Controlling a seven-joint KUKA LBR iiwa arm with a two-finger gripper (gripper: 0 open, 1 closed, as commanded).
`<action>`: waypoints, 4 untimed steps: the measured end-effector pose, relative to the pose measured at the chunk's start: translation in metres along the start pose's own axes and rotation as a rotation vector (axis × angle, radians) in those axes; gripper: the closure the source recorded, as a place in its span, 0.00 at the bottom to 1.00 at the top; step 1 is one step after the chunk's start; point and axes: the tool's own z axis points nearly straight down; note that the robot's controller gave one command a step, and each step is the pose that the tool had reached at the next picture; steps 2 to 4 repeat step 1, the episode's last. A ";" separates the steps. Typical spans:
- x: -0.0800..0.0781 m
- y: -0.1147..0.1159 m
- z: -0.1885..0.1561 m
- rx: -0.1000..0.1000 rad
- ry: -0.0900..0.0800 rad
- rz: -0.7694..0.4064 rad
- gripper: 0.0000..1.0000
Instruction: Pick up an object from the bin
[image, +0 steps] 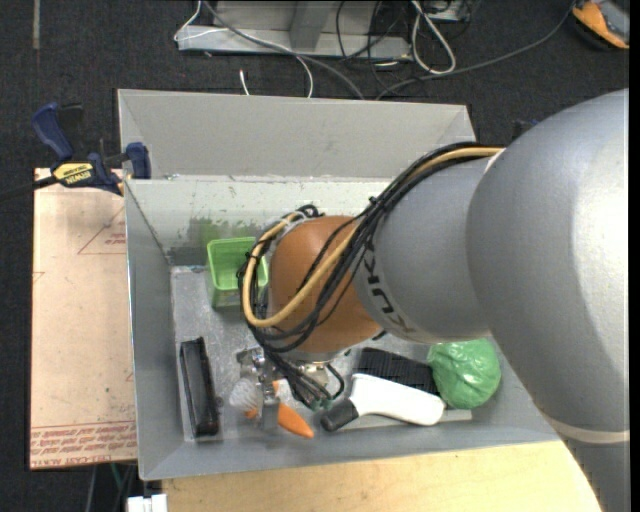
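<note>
My gripper (263, 383) hangs low over the front middle of the bin, under the arm's orange cover. Just below it lies a small orange carrot-shaped piece (293, 421). A pale, clear-looking scrap (244, 396) sits at the gripper's left side. To its right lies a white-handled brush (402, 400) with a black tip, pointing toward the gripper. I cannot make out anything held.
A long black bar (198, 388) lies along the left wall. A green open box (230, 268) stands at the back left, partly behind the arm. A lumpy green ball (466, 372) rests at the front right, beside a flat black ribbed piece (398, 367).
</note>
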 end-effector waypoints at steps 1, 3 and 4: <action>-0.002 0.001 -0.042 -0.001 -0.007 0.000 1.00; -0.002 0.001 -0.042 -0.001 -0.007 0.000 1.00; -0.002 0.001 -0.042 -0.001 -0.007 0.000 1.00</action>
